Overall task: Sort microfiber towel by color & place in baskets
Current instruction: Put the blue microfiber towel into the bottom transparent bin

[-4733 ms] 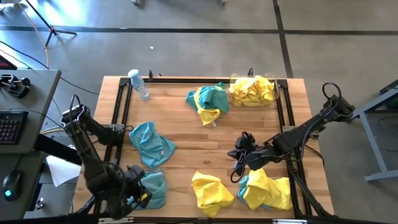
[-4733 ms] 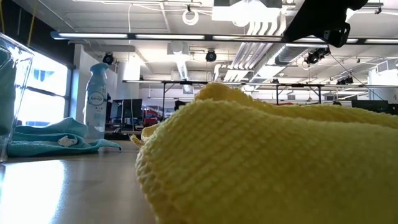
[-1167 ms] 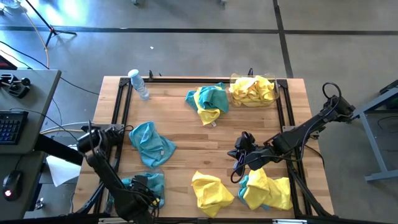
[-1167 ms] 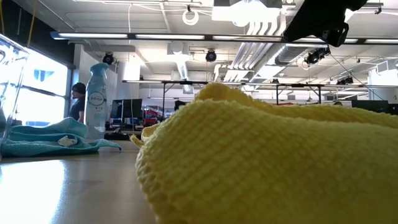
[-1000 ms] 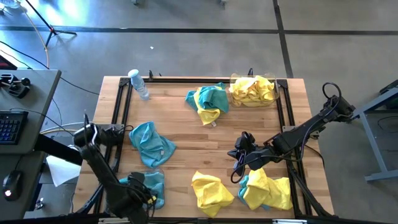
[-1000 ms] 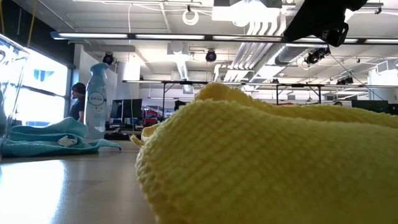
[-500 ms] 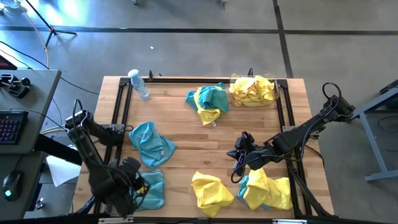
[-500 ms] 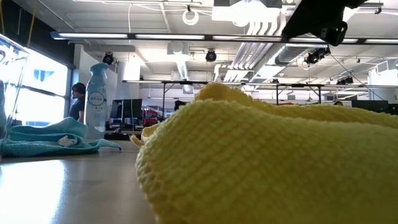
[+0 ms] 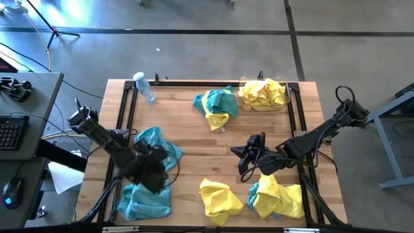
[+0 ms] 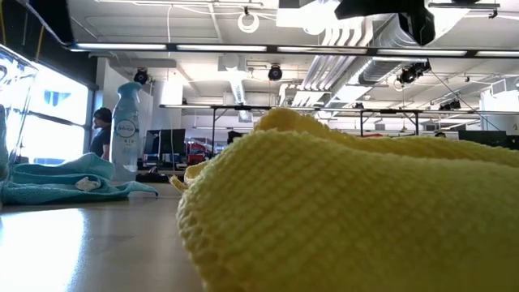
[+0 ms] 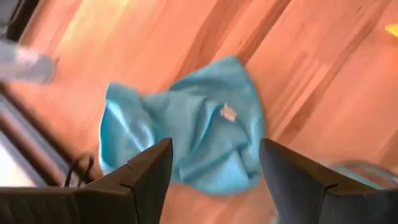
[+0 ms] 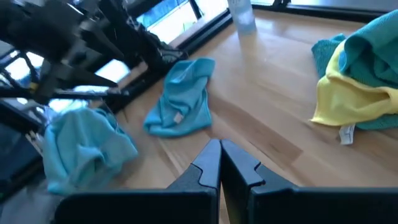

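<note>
A loose teal microfiber towel [image 9: 162, 144] [image 11: 186, 134] lies crumpled on the table's left half. My left gripper [image 9: 155, 168] [image 11: 211, 180] hovers open above it, touching nothing. In front of it, the near-left basket [image 9: 123, 206] holds teal towels [image 9: 147, 202]. The far-right basket [image 9: 284, 102] holds yellow towels [image 9: 262, 92]. My right gripper [image 9: 240, 158] [image 12: 219, 163] is shut and empty, raised over the table's middle right. A yellow towel [image 9: 220, 197] [image 10: 349, 219] lies at the near edge, and a yellow-and-teal heap [image 9: 278, 197] lies beside it.
A mixed teal and yellow pile [image 9: 217, 105] [image 12: 357, 74] lies at the far middle. A Febreze spray bottle [image 9: 143, 86] stands at the far left corner. Black rails [image 9: 126, 110] run along the table's sides. A person [image 10: 101, 134] shows far behind in the low view.
My left gripper has moved from over the near-left basket and swung toward the far edge, rolling its wrist, to hover above the loose teal towel; it has opened wider. My right gripper has turned and tipped a little in place, staying shut.
</note>
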You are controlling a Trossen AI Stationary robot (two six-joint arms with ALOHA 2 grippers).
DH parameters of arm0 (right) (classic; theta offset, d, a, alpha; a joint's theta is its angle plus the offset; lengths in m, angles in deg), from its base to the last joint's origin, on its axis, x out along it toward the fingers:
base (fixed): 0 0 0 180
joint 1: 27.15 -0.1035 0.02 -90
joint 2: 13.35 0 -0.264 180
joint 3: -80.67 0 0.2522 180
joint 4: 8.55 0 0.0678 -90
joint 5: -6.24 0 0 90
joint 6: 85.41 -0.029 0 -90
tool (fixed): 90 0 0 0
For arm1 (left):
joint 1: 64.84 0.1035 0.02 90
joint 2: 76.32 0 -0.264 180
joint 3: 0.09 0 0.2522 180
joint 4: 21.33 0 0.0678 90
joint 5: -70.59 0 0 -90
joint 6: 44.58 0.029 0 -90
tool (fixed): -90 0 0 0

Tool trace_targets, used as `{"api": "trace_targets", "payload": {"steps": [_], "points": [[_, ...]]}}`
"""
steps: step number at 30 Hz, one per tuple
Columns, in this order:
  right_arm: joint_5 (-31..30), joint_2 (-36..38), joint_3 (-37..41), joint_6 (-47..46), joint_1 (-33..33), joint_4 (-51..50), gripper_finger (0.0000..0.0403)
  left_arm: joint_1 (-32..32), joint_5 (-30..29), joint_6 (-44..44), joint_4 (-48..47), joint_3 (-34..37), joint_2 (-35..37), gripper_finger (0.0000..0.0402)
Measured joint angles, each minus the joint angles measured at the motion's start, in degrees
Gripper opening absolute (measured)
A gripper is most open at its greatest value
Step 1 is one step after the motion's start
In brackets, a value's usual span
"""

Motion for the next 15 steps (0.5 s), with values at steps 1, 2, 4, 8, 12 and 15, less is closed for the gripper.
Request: {"api": "trace_targets", "payload": {"steps": [1,2,4,8,12,15], "points": [[-0.29,0.0,0.0,0.0,0.18,0.35,0.0,1.55,-0.11,2.96,2.55,1.35,1.05,0.023],[-0.32,0.0,0.0,-0.19,0.42,0.67,0.0,3.13,-0.27,5.99,5.54,2.85,2.17,0.023],[-0.37,0.0,0.0,-1.28,1.14,0.67,0.0,6.09,-0.46,12.03,12.44,6.23,4.98,0.0229],[-0.19,0.0,0.0,-2.27,3.4,0.67,0.0,11.63,-0.02,21.17,25.73,14.04,11.41,0.023],[4.08,0.0,0.0,1.24,8.42,0.67,0.0006,16.13,0.07,23.2,31.1,20.76,17.81,0.023],[11.28,0.0,0.0,7.04,14.78,0.72,0.0024,18.16,0.05,22.79,31.72,23.79,21.84,0.023]]}}
